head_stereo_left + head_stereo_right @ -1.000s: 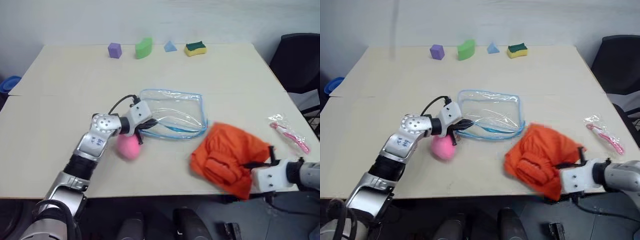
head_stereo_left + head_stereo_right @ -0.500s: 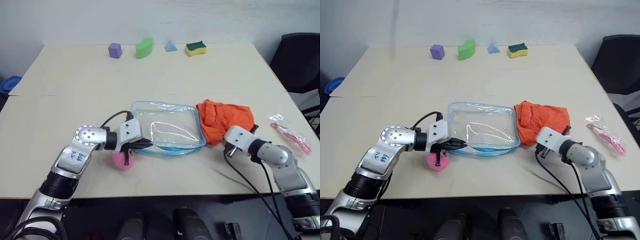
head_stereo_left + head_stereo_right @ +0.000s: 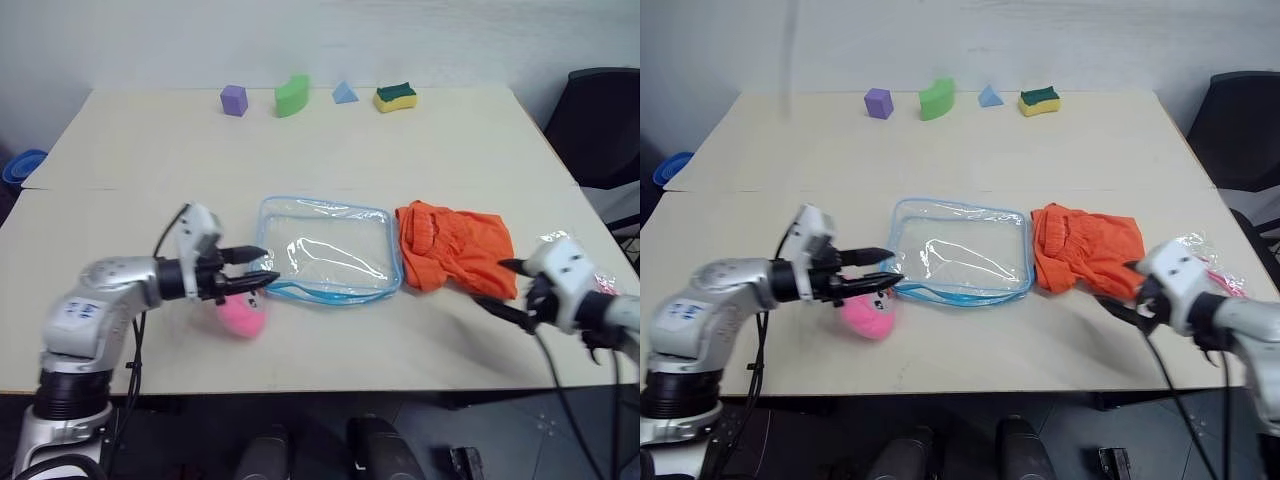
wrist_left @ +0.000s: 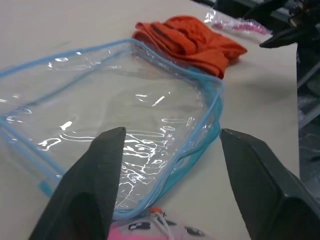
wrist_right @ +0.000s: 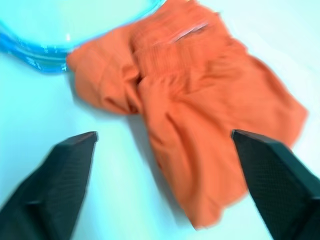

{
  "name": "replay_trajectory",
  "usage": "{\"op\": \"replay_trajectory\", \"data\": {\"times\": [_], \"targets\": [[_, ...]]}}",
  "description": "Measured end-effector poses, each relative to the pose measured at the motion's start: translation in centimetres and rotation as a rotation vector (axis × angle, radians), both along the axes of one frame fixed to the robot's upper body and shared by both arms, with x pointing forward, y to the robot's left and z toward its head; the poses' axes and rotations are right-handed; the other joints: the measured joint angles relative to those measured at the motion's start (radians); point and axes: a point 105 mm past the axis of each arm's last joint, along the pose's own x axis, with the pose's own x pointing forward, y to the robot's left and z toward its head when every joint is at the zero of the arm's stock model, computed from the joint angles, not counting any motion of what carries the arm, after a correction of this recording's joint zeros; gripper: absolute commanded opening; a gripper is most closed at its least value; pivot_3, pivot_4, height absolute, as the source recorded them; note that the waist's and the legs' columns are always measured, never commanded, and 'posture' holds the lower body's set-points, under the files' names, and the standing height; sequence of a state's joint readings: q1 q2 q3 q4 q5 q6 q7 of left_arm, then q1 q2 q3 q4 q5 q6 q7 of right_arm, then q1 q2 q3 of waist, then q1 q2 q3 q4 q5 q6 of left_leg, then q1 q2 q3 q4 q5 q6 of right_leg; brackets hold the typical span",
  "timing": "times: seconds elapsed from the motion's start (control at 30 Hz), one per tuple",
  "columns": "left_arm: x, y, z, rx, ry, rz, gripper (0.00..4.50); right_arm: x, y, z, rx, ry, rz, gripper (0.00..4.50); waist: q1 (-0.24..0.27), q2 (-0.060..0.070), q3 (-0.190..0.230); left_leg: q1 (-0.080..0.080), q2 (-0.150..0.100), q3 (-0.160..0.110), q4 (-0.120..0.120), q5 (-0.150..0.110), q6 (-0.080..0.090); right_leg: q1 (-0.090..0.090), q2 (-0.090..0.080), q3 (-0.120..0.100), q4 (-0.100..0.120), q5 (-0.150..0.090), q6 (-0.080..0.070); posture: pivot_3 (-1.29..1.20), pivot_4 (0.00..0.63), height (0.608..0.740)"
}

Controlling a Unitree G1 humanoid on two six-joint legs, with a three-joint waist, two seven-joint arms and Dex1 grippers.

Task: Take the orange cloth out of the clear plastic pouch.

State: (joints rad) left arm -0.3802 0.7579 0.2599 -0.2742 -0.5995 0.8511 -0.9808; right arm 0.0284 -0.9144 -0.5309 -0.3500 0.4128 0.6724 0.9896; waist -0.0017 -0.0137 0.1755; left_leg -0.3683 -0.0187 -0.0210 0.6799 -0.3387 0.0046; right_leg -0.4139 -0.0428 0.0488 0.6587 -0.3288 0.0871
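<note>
Both pincers, left pincer [image 3: 260, 267] and right pincer [image 3: 503, 284], gape empty beside one orange cloth [image 3: 455, 246] and one clear plastic pouch [image 3: 328, 262].

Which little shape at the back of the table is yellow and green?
The sponge, at the right end of the row. The other three are a purple cube, a green block and a blue pyramid.

A lab or office: plain table [image 3: 130, 140], black chair [image 3: 598, 120], foam test shapes [image 3: 291, 95].

head stereo overlooking table [image 3: 420, 340], wrist close-ups
</note>
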Motion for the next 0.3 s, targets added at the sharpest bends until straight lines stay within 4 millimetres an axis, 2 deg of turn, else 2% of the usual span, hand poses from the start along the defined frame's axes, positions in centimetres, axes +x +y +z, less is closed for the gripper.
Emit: {"op": "replay_trajectory", "data": {"times": [0.07,0.13,0.2,0.3], "targets": [[-0.4,3.1,0.5,0.072,-0.005,0.049,3.56,-1.6,-2.1,0.5,0.023,0.064,-0.05,4.5,-0.001,0.0,0.0,0.001,0.0,0.0,-0.003,0.0,0.0,0.0,0.0,0.0,-0.002,0.0,0.0,0.0,0.15,0.74],[-0.6,7.2,0.3,0.154,0.023,0.127,3.56,-3.2,-4.7,1.0,0.063,0.116,-0.119,4.5,-0.002,0.0,0.0,0.003,0.0,0.001,-0.006,0.0,0.0,0.002,0.0,0.0,-0.005,0.0,-0.001,0.0,0.15,0.74],[-1.0,9.7,-0.6,0.204,0.074,0.155,3.56,-4.3,-5.9,1.1,0.099,0.141,-0.147,4.5,-0.002,0.0,0.0,0.009,-0.001,0.002,-0.013,0.0,0.001,0.006,-0.002,0.001,-0.007,-0.001,-0.001,0.0,0.15,0.74],[-0.8,11.8,-1.1,0.22,0.084,0.19,3.56,-4.8,-7.1,0.8,0.129,0.155,-0.19,4.5,-0.003,0.0,0.001,0.012,-0.001,0.003,-0.016,-0.001,0.002,0.008,-0.003,0.002,-0.008,-0.001,-0.001,0.0,0.15,0.74]]}}
